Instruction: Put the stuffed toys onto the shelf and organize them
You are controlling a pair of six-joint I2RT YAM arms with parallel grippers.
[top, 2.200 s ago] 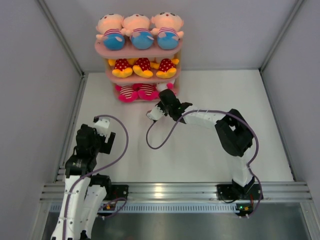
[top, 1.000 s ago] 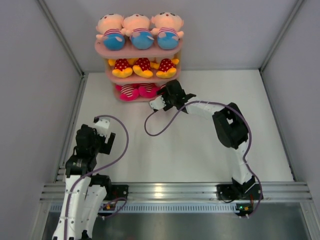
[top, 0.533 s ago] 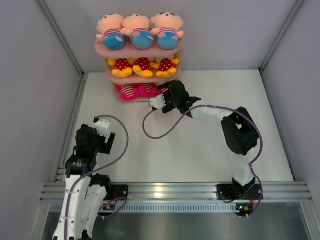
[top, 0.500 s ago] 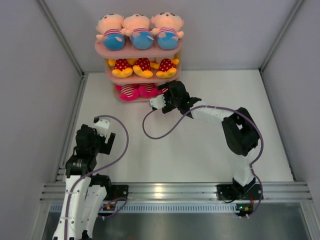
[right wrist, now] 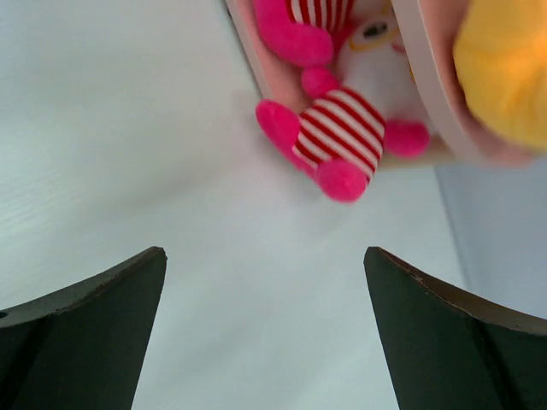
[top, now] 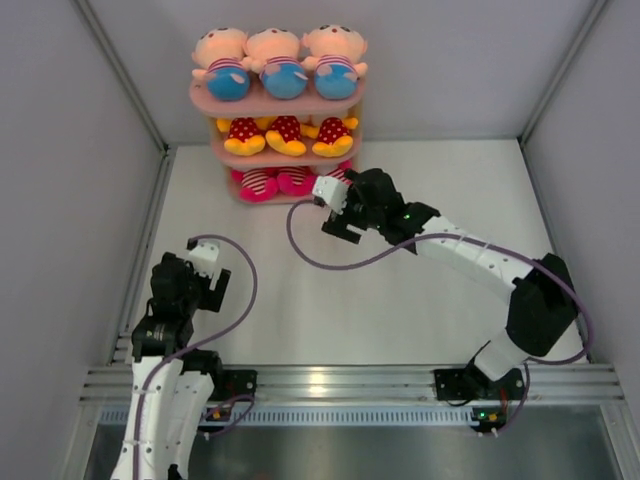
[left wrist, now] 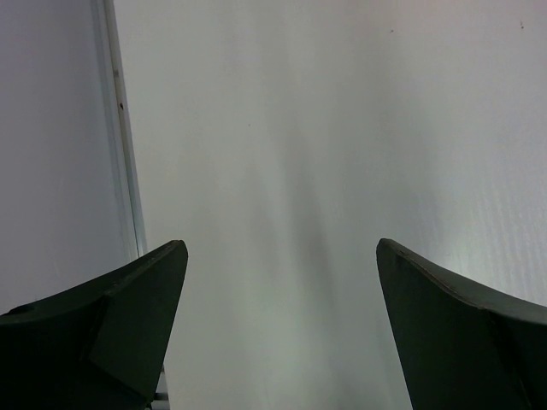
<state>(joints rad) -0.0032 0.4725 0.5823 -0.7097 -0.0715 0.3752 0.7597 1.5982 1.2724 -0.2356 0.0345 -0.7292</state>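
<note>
The pink shelf (top: 205, 98) stands at the back of the table. Three peach-headed stuffed toys (top: 284, 62) in blue pants line its top tier. Three yellow ones with red dotted bodies (top: 287, 133) fill the middle tier. Pink-striped ones (top: 258, 184) lie on the bottom tier. In the right wrist view the rightmost striped toy (right wrist: 338, 141) rests at the bottom board's edge. My right gripper (top: 343, 203) (right wrist: 263, 256) stands open and empty a short way in front of it. At the near left my left gripper (top: 196, 272) (left wrist: 282, 248) is open over bare table.
Grey enclosure walls (top: 90, 170) close in the left, back and right sides. A purple cable (top: 310, 255) loops from the right gripper back over the right arm; another (top: 245, 285) curls beside the left arm. A metal rail (top: 340, 382) runs along the near edge.
The right gripper has opened, let go of the pink-striped toy on the bottom tier, and drawn back to the right and up. The left arm has barely moved.
</note>
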